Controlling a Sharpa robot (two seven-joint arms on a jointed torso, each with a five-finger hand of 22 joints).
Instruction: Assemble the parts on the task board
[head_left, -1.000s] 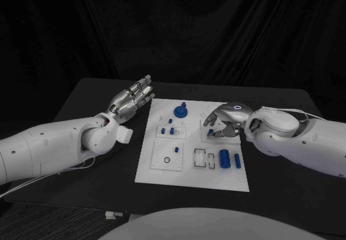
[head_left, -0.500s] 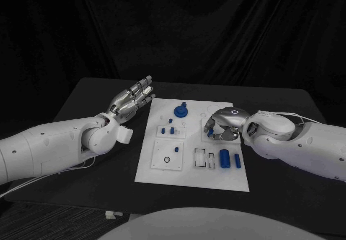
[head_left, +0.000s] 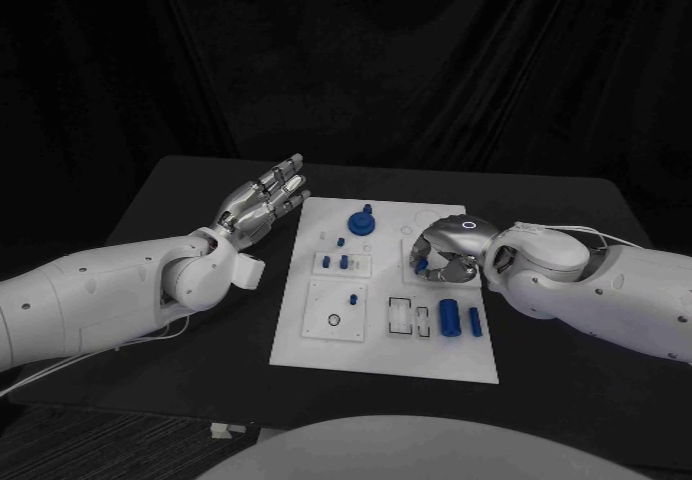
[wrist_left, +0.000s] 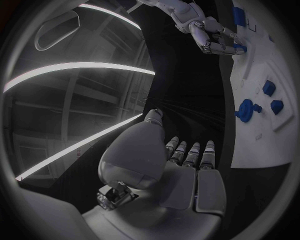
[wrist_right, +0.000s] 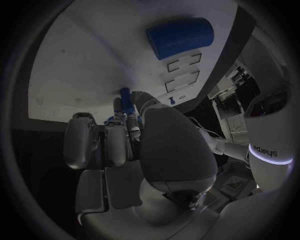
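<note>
The white task board (head_left: 378, 345) lies in the middle of the black table. My right hand (head_left: 447, 248) curls over the board's right upper part and pinches a small blue peg (wrist_right: 125, 100) between thumb and fingertips, its end against the board (wrist_right: 81, 65); the peg (head_left: 421, 266) peeks out under the fingers. My left hand (head_left: 267, 198) hangs open beside the board's left edge, fingers straight and apart, holding nothing. The left wrist view has the left hand (wrist_left: 164, 170) in front and the right hand (wrist_left: 211, 36) far off on the board (wrist_left: 259, 140).
On the board stand a blue knob (head_left: 362, 220), four short blue pieces (head_left: 335, 262), a thick blue cylinder (head_left: 449, 317) and a thin blue bar (head_left: 475, 320) beside empty slots (head_left: 411, 316). Bare black table lies to either side of the board.
My right hand has rolled over and curled tighter, shifting slightly toward the board's middle with the small blue peg at its fingertips. The left hand has not moved.
</note>
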